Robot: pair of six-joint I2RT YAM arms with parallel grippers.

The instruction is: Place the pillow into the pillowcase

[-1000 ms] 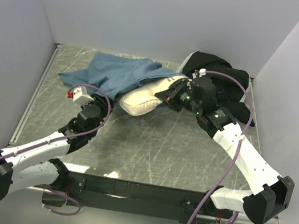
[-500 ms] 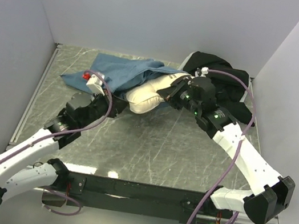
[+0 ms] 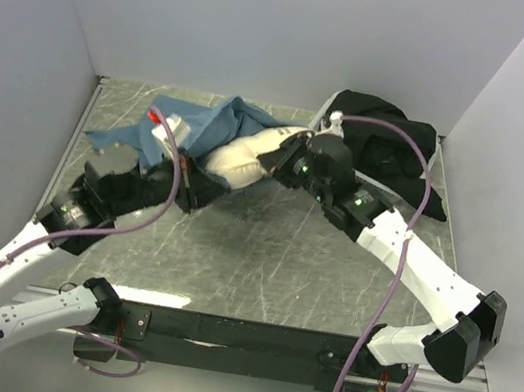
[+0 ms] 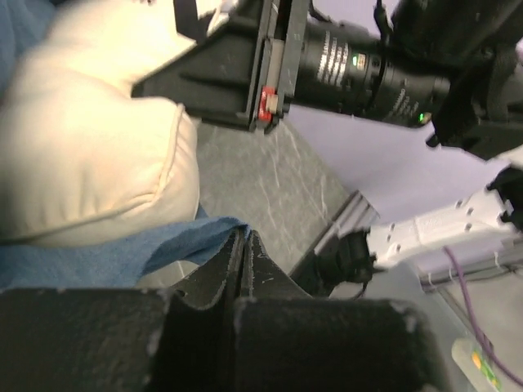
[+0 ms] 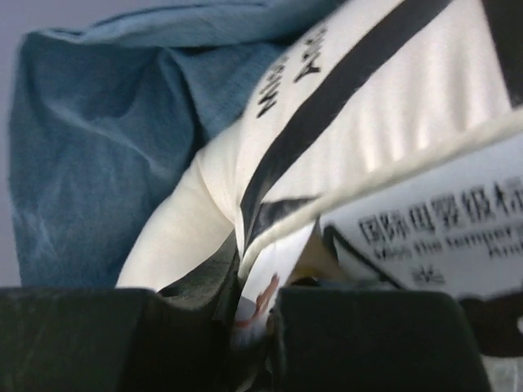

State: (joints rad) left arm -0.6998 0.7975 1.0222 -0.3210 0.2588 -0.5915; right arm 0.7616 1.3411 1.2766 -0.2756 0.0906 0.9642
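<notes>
The cream-white pillow is held up above the back centre of the table, its left part inside the dusty-blue pillowcase. My right gripper is shut on the pillow's right edge; in the right wrist view the pillow shows its black stripe and text, with the pillowcase to the left. My left gripper is shut on the pillowcase's lower edge just under the pillow. In the left wrist view the jaws pinch the blue fabric below the pillow.
A black cloth heap lies at the back right behind my right arm. Pale walls close the table at the left, back and right. The right arm's wrist is at the pillow's right end.
My left arm has swung up and to the right, lifting the pillowcase edge toward the pillow. My right gripper has pushed the pillow left, further into the case.
</notes>
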